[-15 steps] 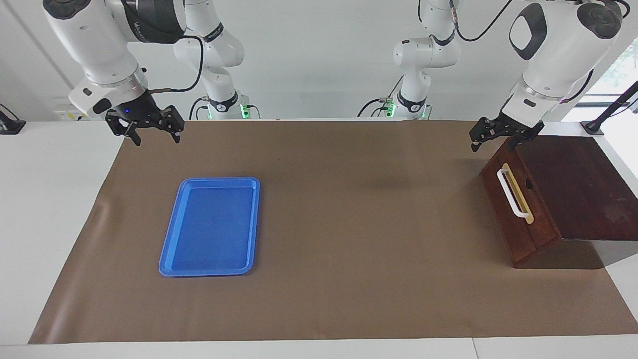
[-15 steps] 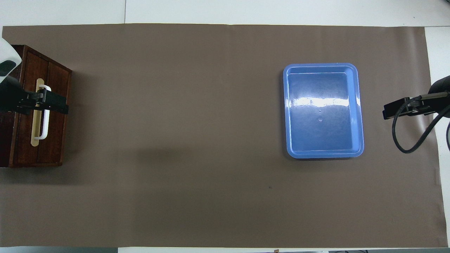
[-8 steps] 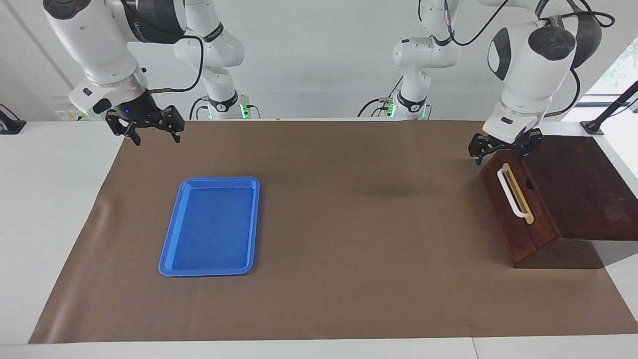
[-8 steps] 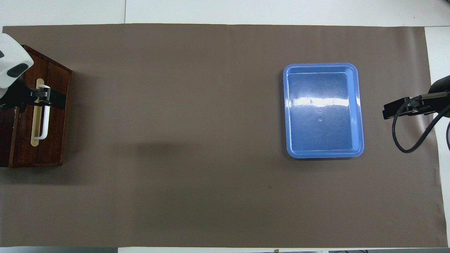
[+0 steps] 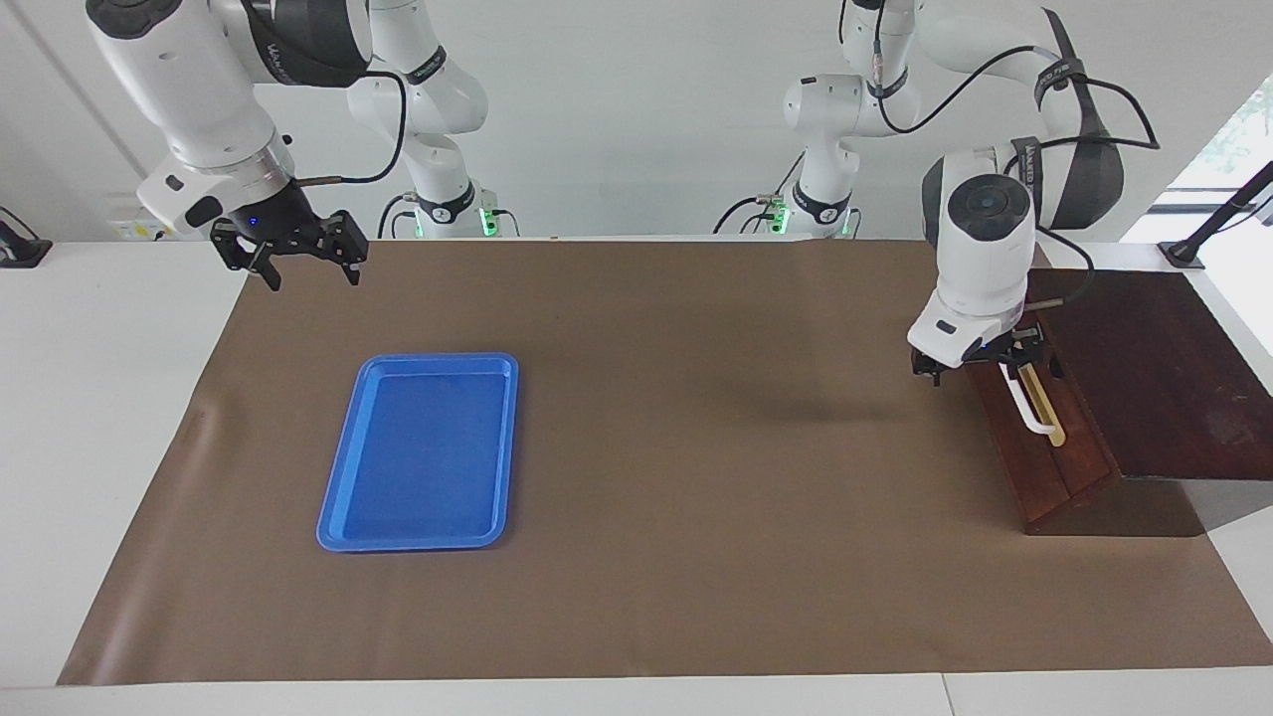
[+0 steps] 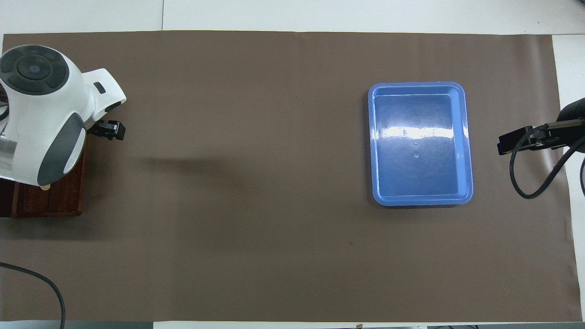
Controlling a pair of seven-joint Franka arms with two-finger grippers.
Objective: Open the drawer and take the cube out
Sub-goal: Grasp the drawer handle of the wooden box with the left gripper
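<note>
Our left gripper [image 5: 980,360], jaws spread, is at the drawer [image 5: 1034,428] handle [image 5: 1029,408]. If we miss, they slip off. Our right gripper [image 5: 298,261] waits, jaws spread.

One camera sat high across the table [image 5: 636,701], facing the robots from a distance. The other looked steeply down from above their end. Both shared the brown mat [image 5: 696,497], turned half round.

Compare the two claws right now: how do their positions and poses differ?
The left claw is low at the dark wooden drawer's white bar handle; the right claw waits high above the brown mat's edge. The left tilts beside the drawer front; the right points down over bare mat. Both are open, holding nothing.
</note>
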